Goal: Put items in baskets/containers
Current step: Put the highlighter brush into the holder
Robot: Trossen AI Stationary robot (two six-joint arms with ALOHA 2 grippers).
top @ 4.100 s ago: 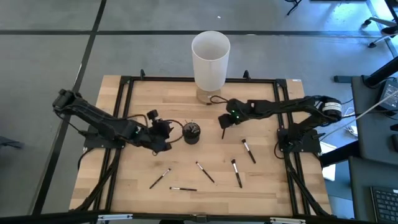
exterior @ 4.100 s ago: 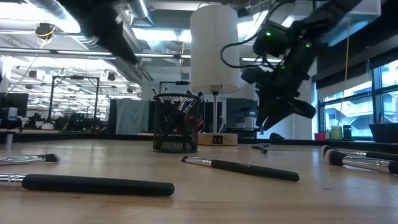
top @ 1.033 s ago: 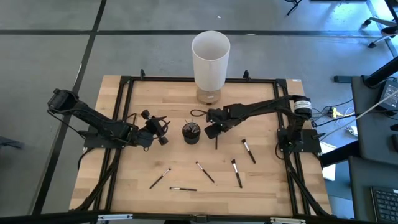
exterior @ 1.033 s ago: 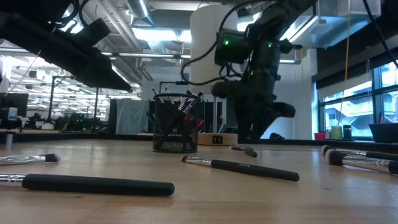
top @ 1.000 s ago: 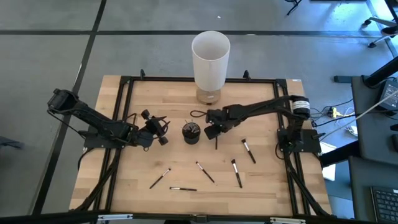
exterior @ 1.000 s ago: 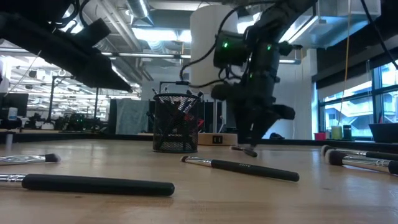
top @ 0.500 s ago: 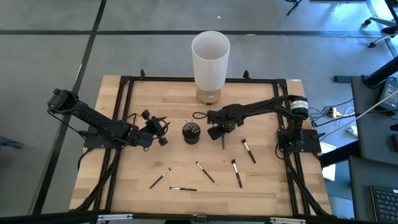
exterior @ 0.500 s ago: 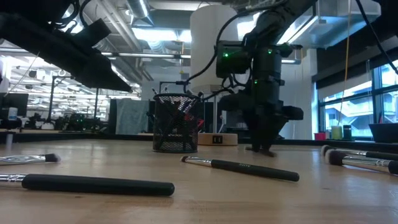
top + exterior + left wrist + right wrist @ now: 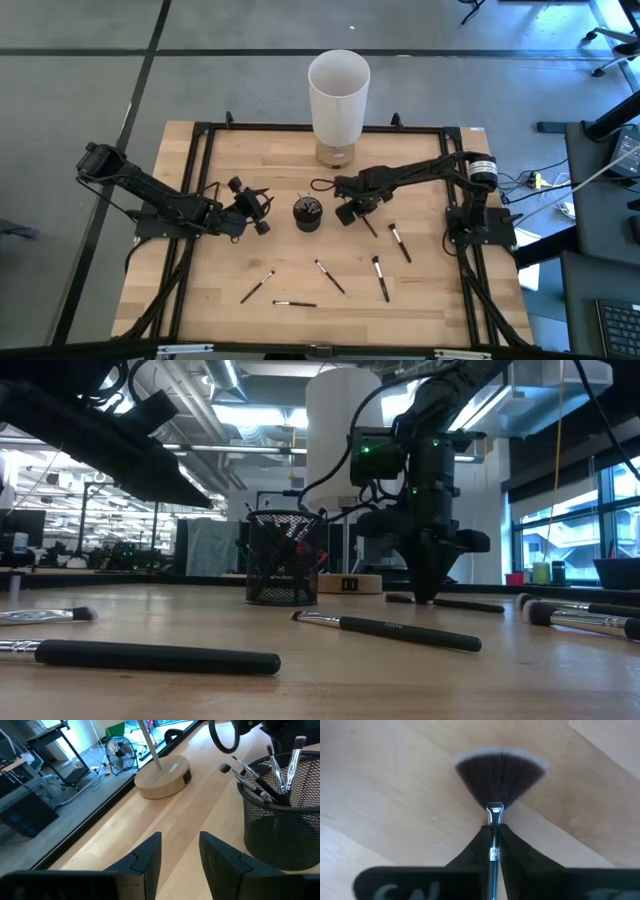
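The dark mesh cup point(image 9: 307, 213) point(image 9: 283, 558) point(image 9: 282, 815) stands mid-table with several brushes upright in it. My right gripper point(image 9: 349, 212) point(image 9: 424, 596) is just right of the cup, pointing down, shut on a fan brush point(image 9: 500, 770) whose handle point(image 9: 368, 226) lies on the wood. Several more dark-handled brushes lie loose nearer the near edge point(image 9: 398, 240) point(image 9: 380, 278) point(image 9: 330, 276) point(image 9: 258, 286) point(image 9: 295, 303). My left gripper point(image 9: 262, 210) point(image 9: 180, 855) waits open, left of the cup. My right gripper pinches the fan brush between its two fingers just behind the pale ferrule point(image 9: 493, 822), coming from above and pointing down. The fingers sit across the brush. The brush lies about flat on the table point(image 9: 450, 603), its handle running toward the near right.
A tall white cylinder point(image 9: 338, 95) stands on a round wooden base point(image 9: 162, 780) behind the cup, near the far edge. A black frame point(image 9: 300, 128) runs around the table. Bare wood lies between the cup and the loose brushes.
My right gripper has come down to the table and shifted slightly toward the near edge, staying shut. The fan brush, which lay loose on the table below it, has turned about and still lies flat, its handle pointing near-right.
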